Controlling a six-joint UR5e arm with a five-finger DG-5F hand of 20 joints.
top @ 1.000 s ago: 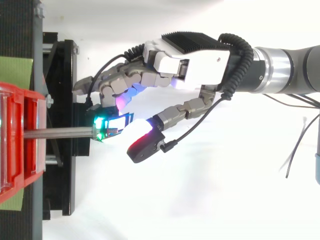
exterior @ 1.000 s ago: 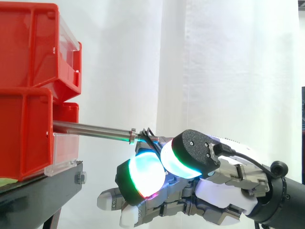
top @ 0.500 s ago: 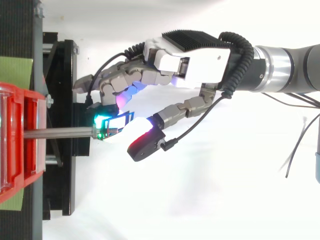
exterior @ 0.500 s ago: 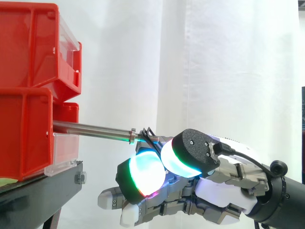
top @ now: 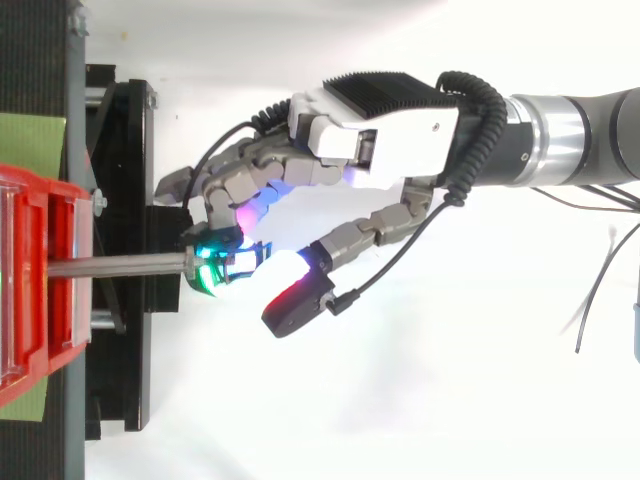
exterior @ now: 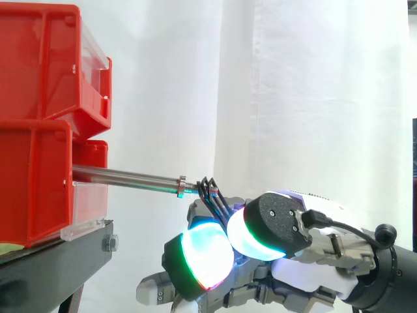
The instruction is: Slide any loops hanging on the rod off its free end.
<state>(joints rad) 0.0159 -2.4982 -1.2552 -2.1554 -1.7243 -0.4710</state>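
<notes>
Several loops, side view: dark thin strands (exterior: 210, 190) bunched right at the free end of the rod (exterior: 124, 176), running down and to the right into the hand (exterior: 306, 277). Hooked over the tip or just clear of it? Can't tell.
Rod, side view: bare metal, poking out rightward from the lower of the red bins (exterior: 32, 182), with a small collar (exterior: 182, 186) near its tip.
Hand, side view: low on the right, under the rod's end. It is curled, with two glowing pads (exterior: 205, 255) close together and the loops' lower ends nipped between them.
Bins, side view: stacked on the black stand (exterior: 52, 261), white curtain (exterior: 313, 98) behind.
Loops, top view: a small dark cluster just off the rod's end, lit green and white.
Hand, top view: in from the right, fingers (top: 235, 190) bent down onto the loops, thumb (top: 297, 308) closing on them from the other side.
Rod, top view: runs level out of the red bins, tip just past the black stand's right edge.
</notes>
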